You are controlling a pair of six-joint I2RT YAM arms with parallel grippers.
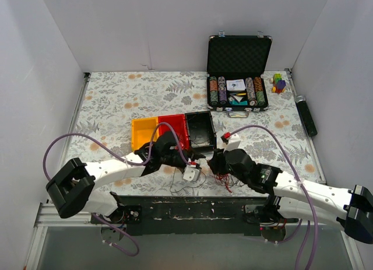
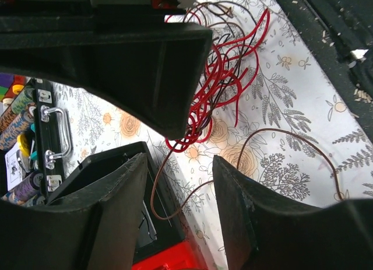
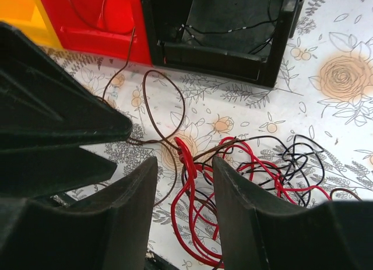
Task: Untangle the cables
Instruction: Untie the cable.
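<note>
The cables point(image 3: 245, 165) are a loose tangle of red, black and brown wires on the floral cloth, in front of the black bin point(image 3: 227, 25). My right gripper point(image 3: 183, 211) is open just above the tangle, with red loops lying between its fingers. My left gripper point(image 2: 180, 206) is open beside it, and a brown wire point(image 2: 175, 194) loops across the gap between its fingers without being pinched. The red tangle point(image 2: 221, 66) lies beyond it. In the top view both grippers, left point(image 1: 195, 161) and right point(image 1: 214, 162), meet over the cables point(image 1: 224, 181) near the table's front edge.
Yellow point(image 1: 144, 133), red point(image 1: 173, 127) and black point(image 1: 200, 130) bins stand in a row just behind the grippers. An open poker-chip case point(image 1: 239, 74), coloured blocks point(image 1: 278, 82) and a black cylinder point(image 1: 306, 115) are at the back right. A black rail point(image 1: 192, 209) runs along the front edge.
</note>
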